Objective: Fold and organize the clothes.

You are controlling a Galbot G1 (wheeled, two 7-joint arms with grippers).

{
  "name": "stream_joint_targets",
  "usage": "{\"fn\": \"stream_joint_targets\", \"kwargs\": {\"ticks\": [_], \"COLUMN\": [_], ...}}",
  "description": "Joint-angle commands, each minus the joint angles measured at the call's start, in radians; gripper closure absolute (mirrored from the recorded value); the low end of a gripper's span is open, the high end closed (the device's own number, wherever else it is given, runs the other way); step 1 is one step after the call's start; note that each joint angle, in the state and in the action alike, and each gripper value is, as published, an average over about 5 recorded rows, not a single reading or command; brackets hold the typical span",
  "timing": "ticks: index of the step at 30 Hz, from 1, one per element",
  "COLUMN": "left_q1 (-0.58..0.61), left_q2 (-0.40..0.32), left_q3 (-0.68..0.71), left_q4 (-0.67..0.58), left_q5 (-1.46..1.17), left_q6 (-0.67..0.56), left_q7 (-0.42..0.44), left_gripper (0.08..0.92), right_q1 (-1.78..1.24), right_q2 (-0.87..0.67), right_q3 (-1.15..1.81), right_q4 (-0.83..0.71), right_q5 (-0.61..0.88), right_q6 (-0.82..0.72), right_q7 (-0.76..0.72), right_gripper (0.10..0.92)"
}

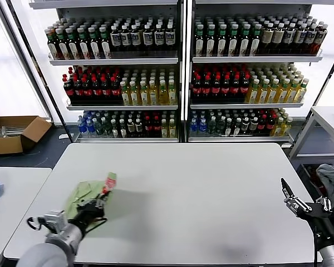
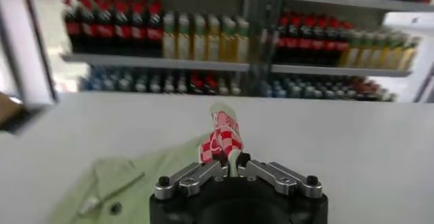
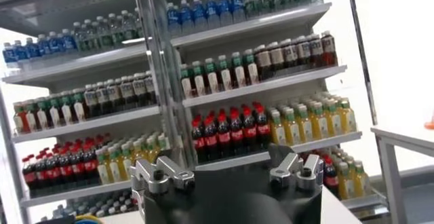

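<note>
My left claw point(image 2: 230, 166), closed on the polo shirt point(image 1: 88, 196), is mid-fold over the counter point(image 1: 200, 189); next, lay it flat; right claw point(image 1: 292, 201) idle, open.

The white table point(image 1: 200, 183) carries one crumpled polo shirt point(image 1: 84, 196) (light green).

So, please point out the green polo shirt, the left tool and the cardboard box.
Green polo shirt point(image 1: 82, 194), head view: on the flat green fabric.
Left tool point(image 2: 230, 164), left wrist view: midway between its fingertips, shut on the checkered print.
Cardboard box point(image 1: 14, 133), head view: on its side wall.
</note>
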Motion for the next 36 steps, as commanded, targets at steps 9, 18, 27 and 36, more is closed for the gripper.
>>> {"fn": "stream_joint_targets", "kwargs": {"ticks": [9, 18, 27, 36], "left_q1": [-0.267, -0.141, -0.019, 0.098], "left_q2": [-0.167, -0.129, -0.063, -0.121], "left_q3": [0.387, 0.205, -0.133, -0.237], "left_q4": [0.12, -0.06, -0.134, -0.172], "left_q5": [-0.298, -0.31, -0.31, -0.285], "left_q6": [-0.09, -0.064, -0.039, -0.024], "left_q7": [-0.206, -0.154, -0.071, -0.064], "left_gripper": [0.812, 0.553, 0.293, 0.178], "right_q1": [-0.033, 0.083, 0.282, 0.342], "right_q2": [0.018, -0.019, 0.013, 0.025], "right_q3": [-0.201, -0.472, -0.877, -0.989], "right_q4": [0.031, -0.065, -0.213, -0.331], "right_q5": [-0.131, -0.246, -0.319, -0.356], "right_q6": [-0.015, -0.097, -0.246, -0.304], "right_q7": [0.003, 0.06, 0.167, 0.196], "right_gripper": [0.203, 0.203, 0.203, 0.203]}}
